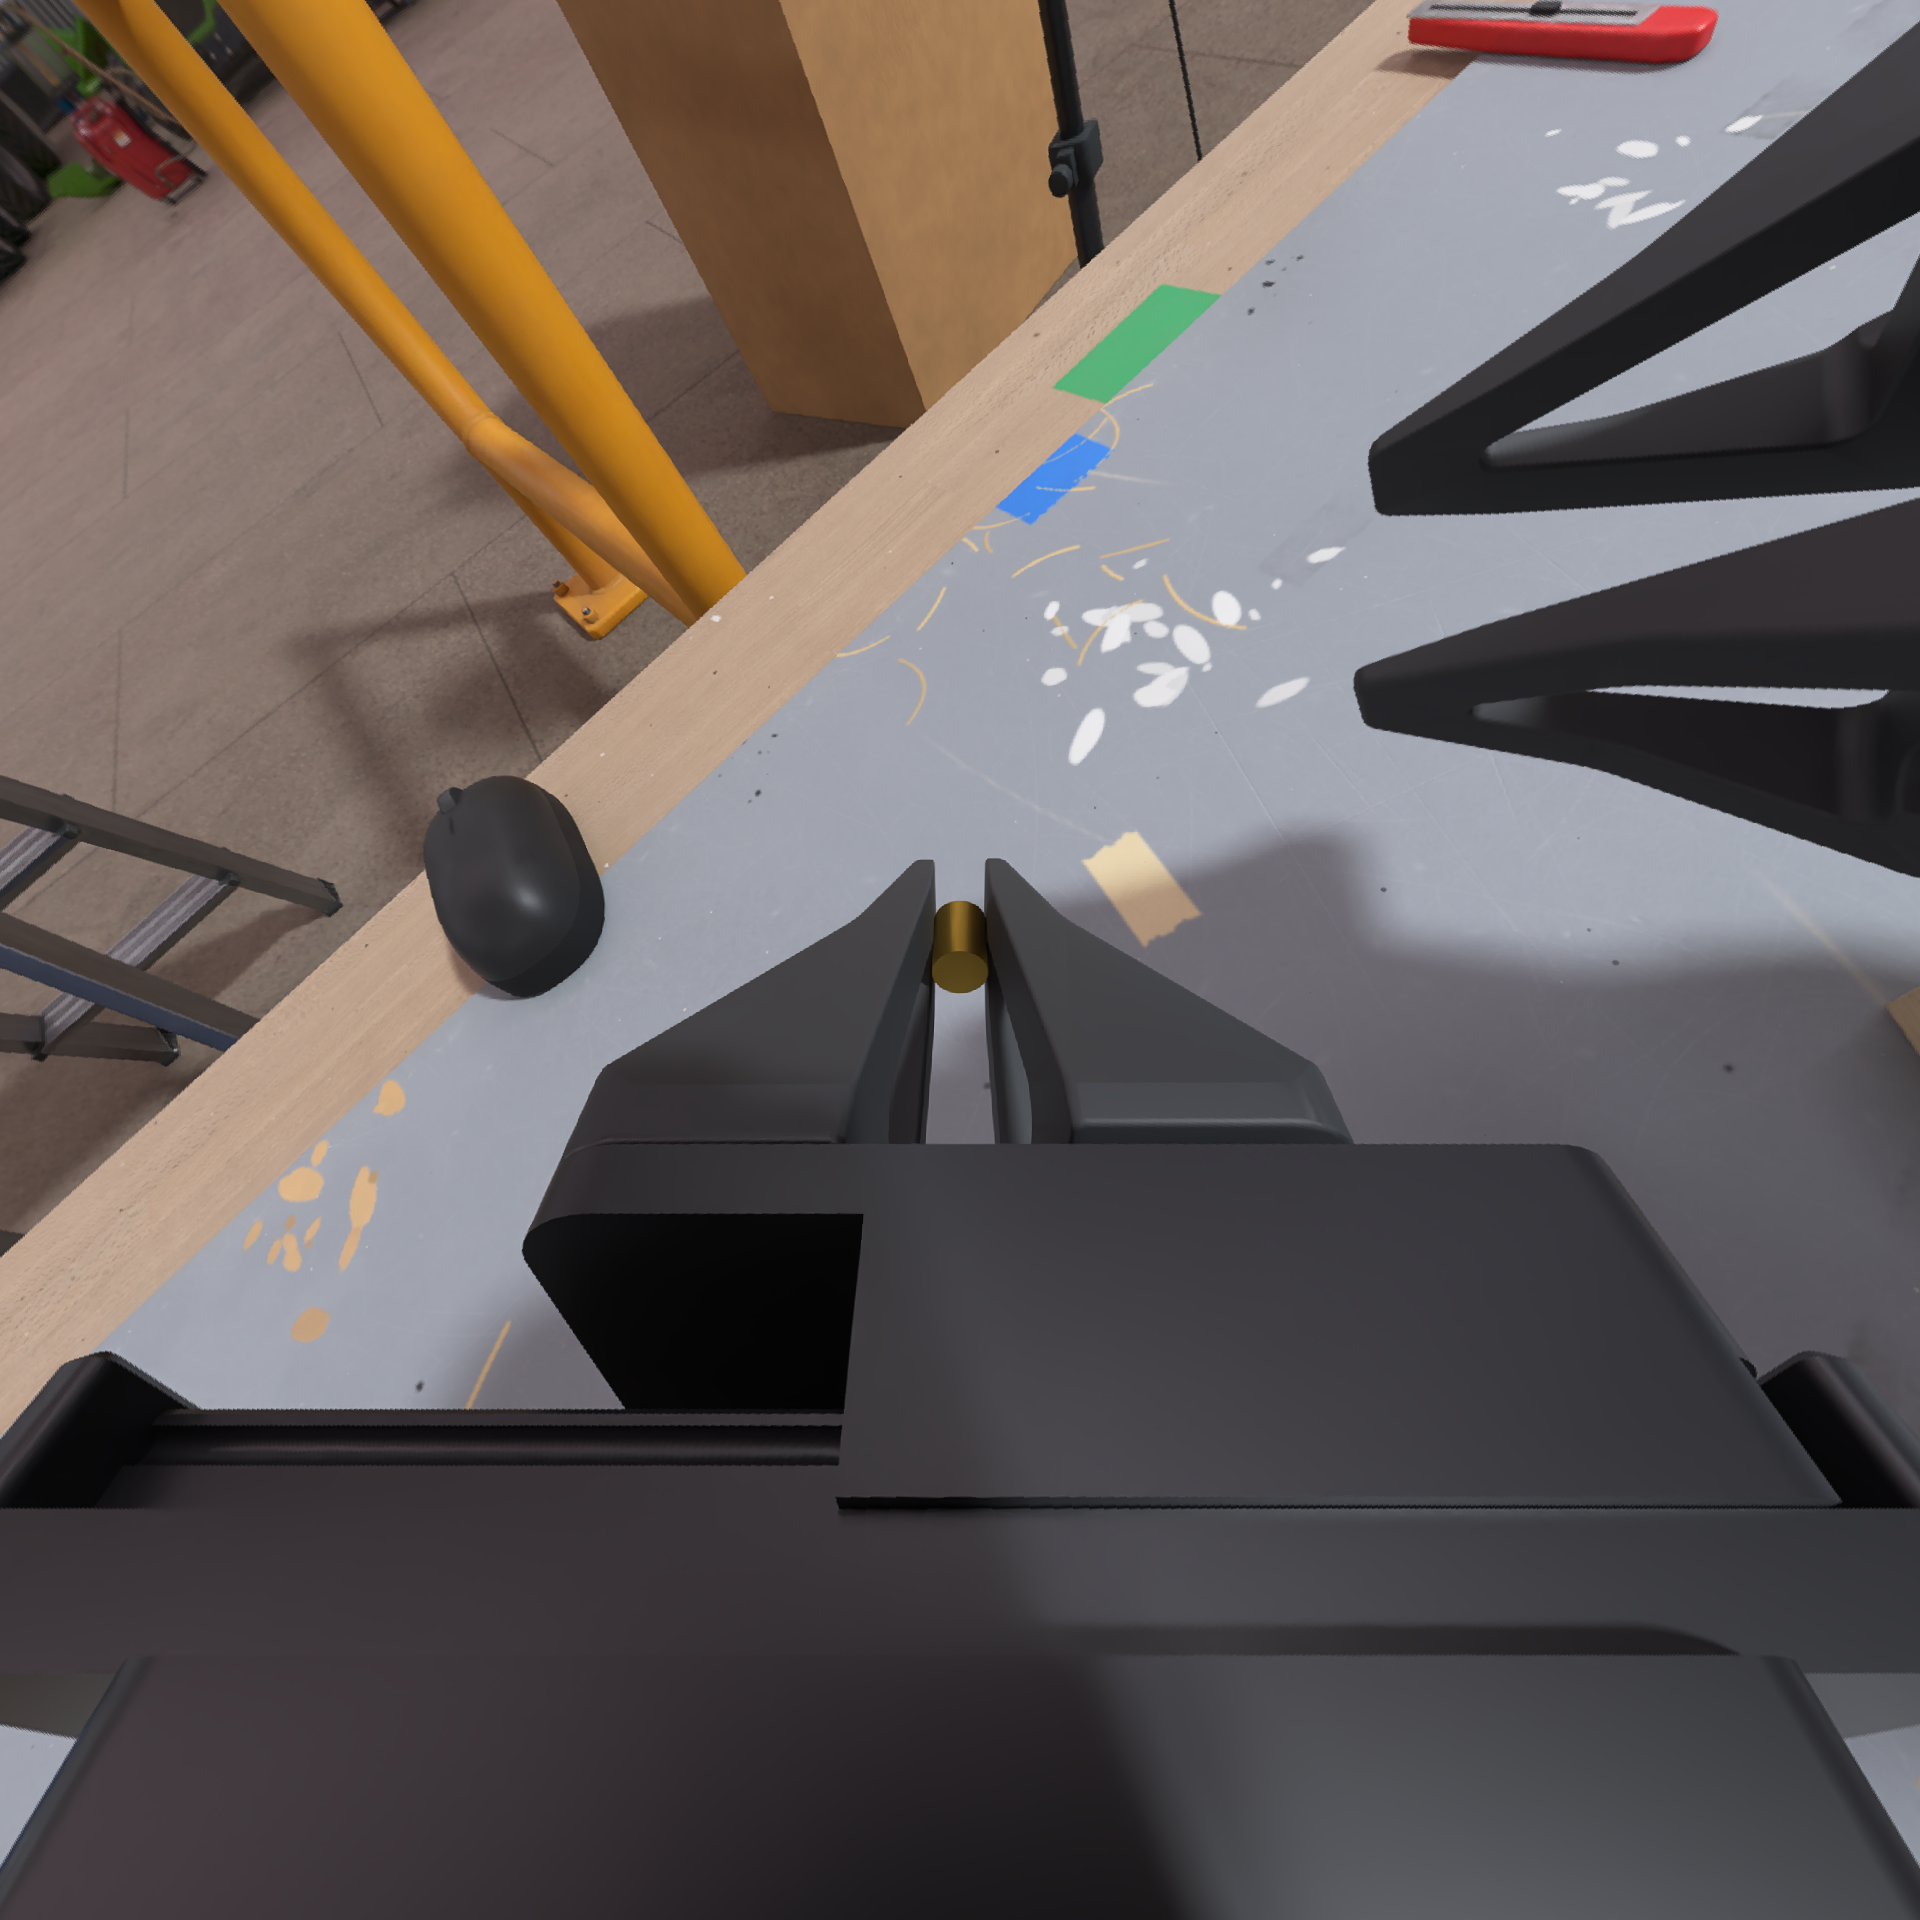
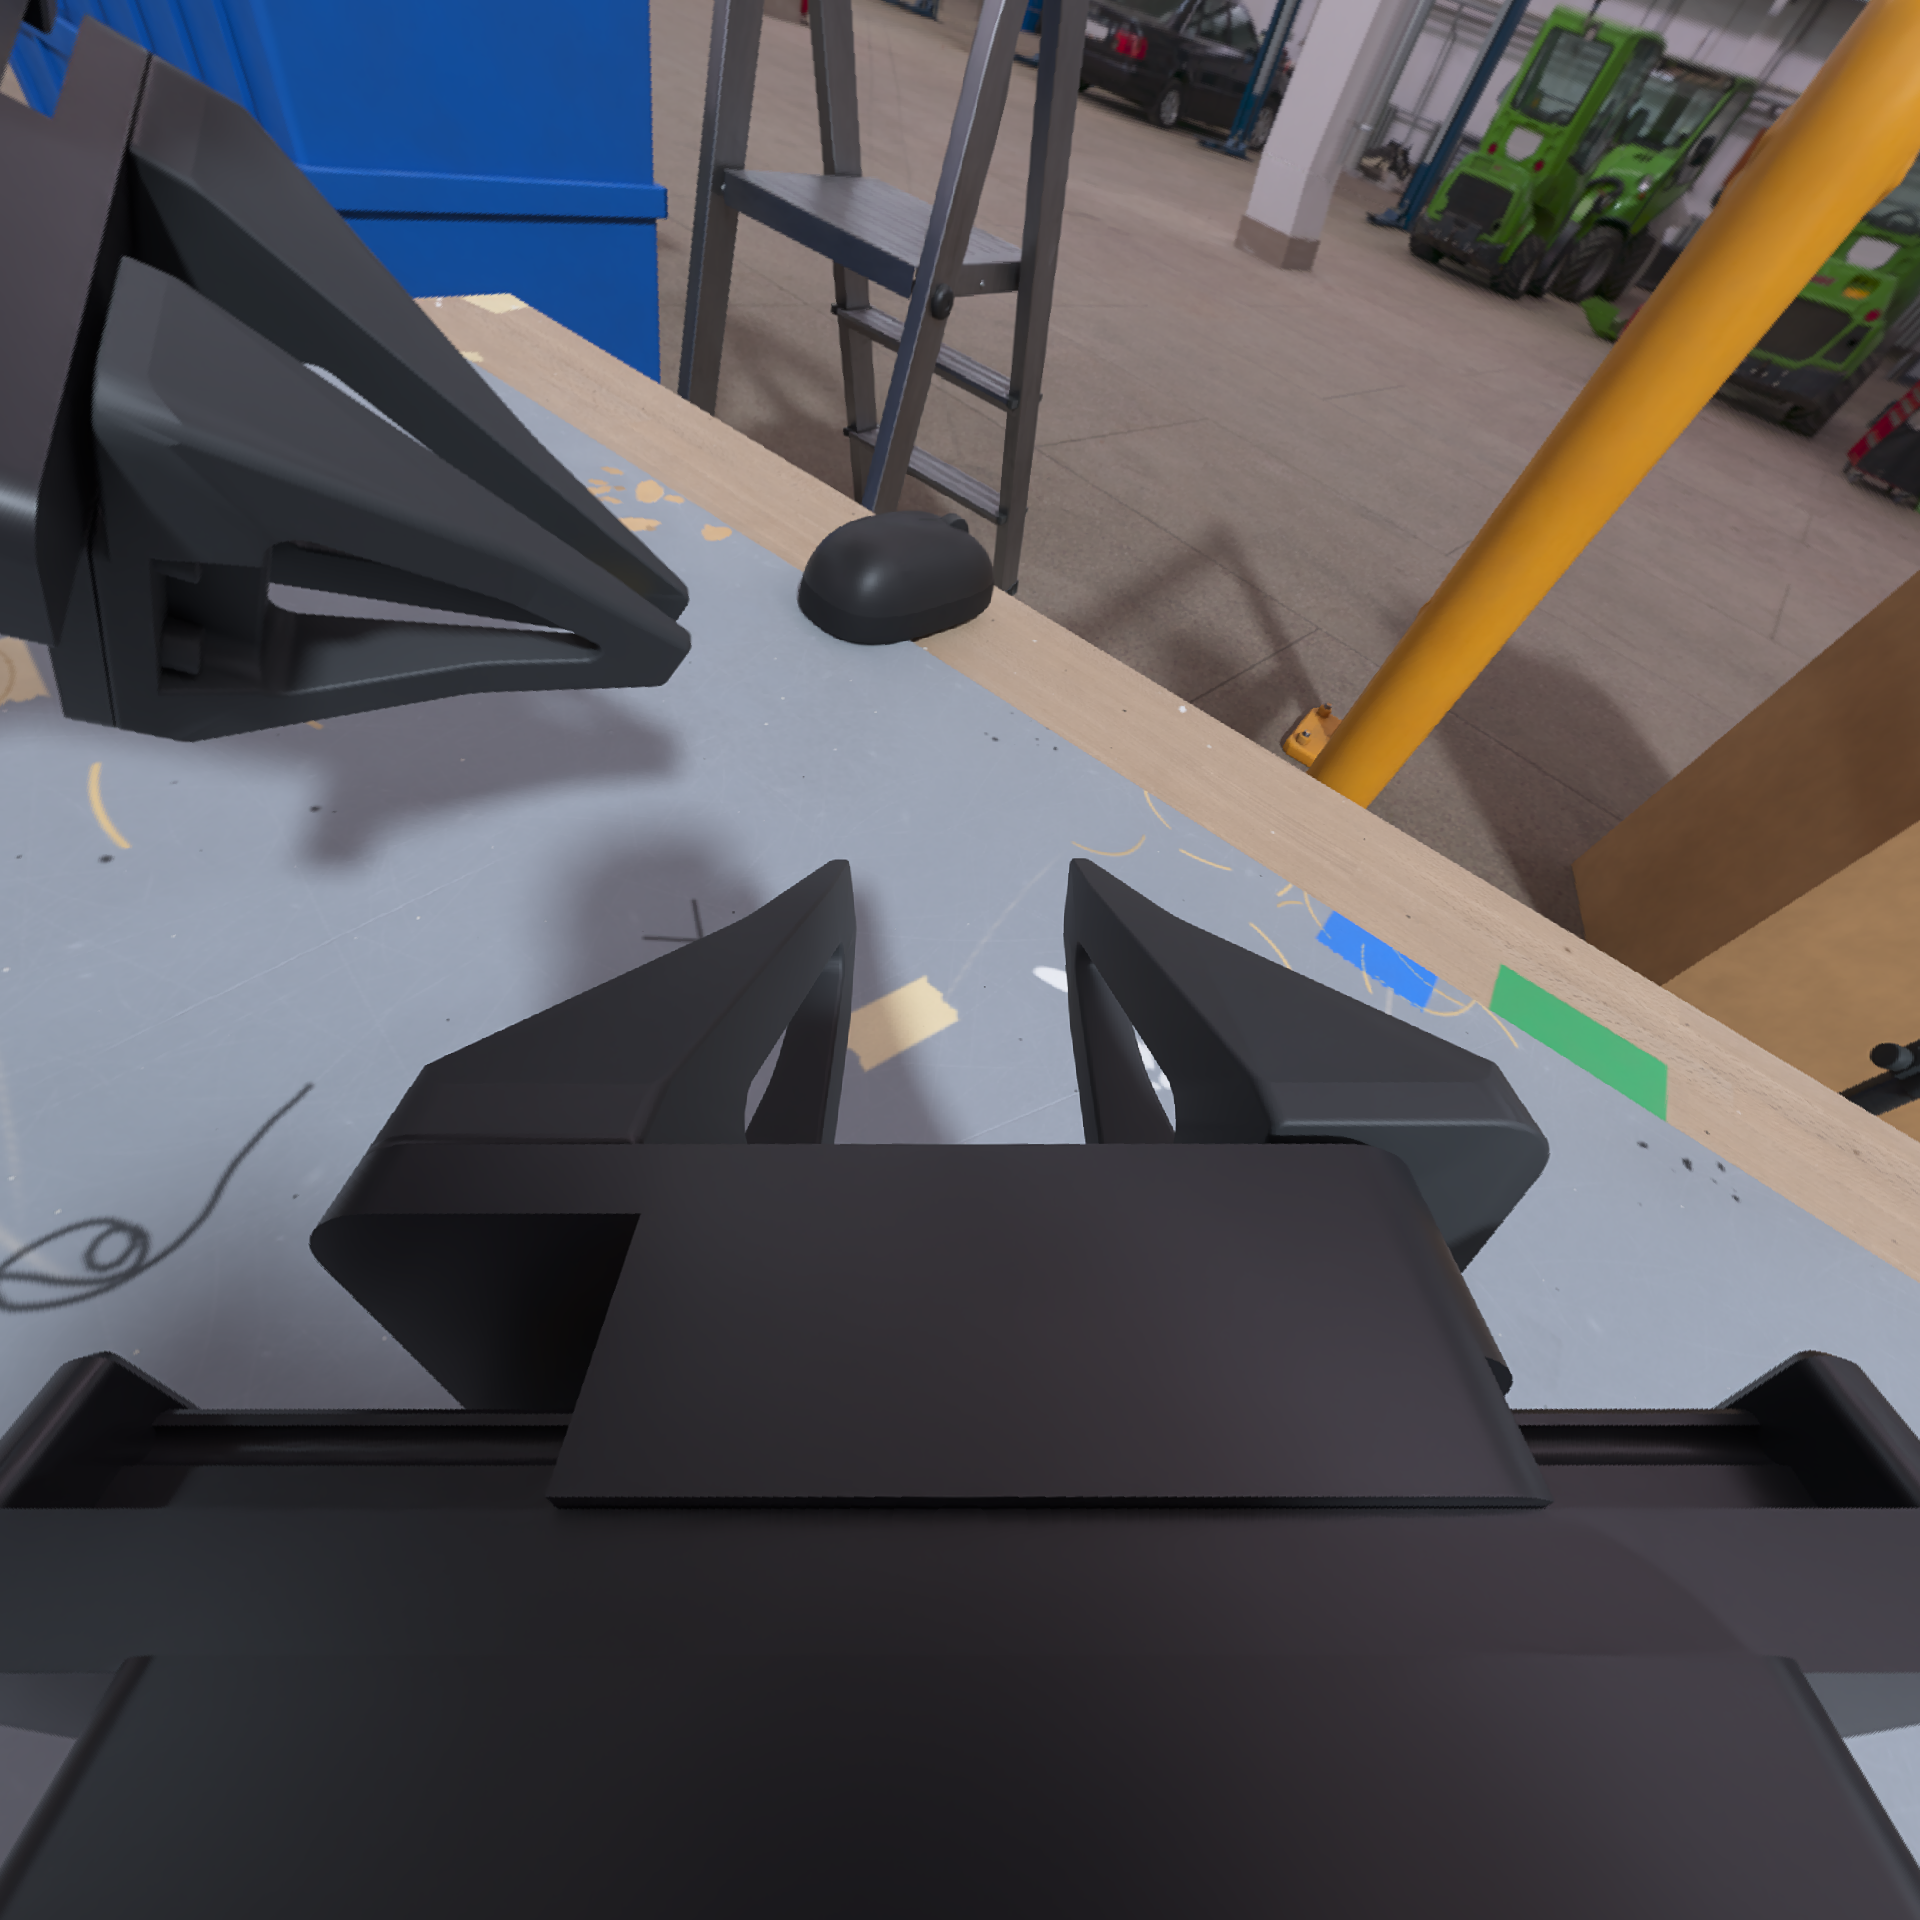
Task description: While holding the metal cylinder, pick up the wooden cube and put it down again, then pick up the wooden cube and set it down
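Your left gripper (image 1: 959, 883) pinches the metal cylinder (image 1: 958, 943) between its fingertips; keep that squeeze steady. Your right gripper (image 2: 958, 883) stands wide and empty. The wooden cube shows only partly, at the right edge of the left wrist view; get it in full view before descending.

The left hand (image 1: 959, 883) is pinched nearly closed, gripping the metal cylinder (image 1: 958, 945) between its fingertips; the right hand (image 2: 958, 883) hangs spread and empty above the worktop (image 2: 468, 935).

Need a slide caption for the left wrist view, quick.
Left hand pinching the metal cylinder above the table.
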Motion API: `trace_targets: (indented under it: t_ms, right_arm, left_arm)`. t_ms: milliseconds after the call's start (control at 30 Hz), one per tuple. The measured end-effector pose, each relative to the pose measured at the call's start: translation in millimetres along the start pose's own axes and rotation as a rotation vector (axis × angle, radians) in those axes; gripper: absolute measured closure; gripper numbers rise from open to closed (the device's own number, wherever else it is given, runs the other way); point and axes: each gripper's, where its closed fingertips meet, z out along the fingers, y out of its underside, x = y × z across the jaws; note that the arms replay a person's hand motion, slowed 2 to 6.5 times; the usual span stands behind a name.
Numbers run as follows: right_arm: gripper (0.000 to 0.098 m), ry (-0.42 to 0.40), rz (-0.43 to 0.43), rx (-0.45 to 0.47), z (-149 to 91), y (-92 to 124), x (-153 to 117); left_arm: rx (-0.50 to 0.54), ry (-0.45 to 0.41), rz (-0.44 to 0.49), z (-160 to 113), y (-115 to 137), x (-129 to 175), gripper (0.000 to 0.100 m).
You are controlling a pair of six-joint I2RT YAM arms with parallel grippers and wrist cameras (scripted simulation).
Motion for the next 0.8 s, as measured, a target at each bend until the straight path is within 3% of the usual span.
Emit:
trace_targets:
  t_ms: [400, 800]
  right_arm:
    - [0.0706, -0.061, -0.047, -0.011, 5.5, -3.0, -6.2]
    - [0.0799, -0.026, -0.058, 0.01, 8.4, -3.9, -0.9]
  left_arm:
    - [0.014, 0.013, -0.01, -0.5, -1.7, -0.6, 0.092]
    - [0.011, 0.016, -0.01, 0.5, 0.7, -0.3, 0.092]
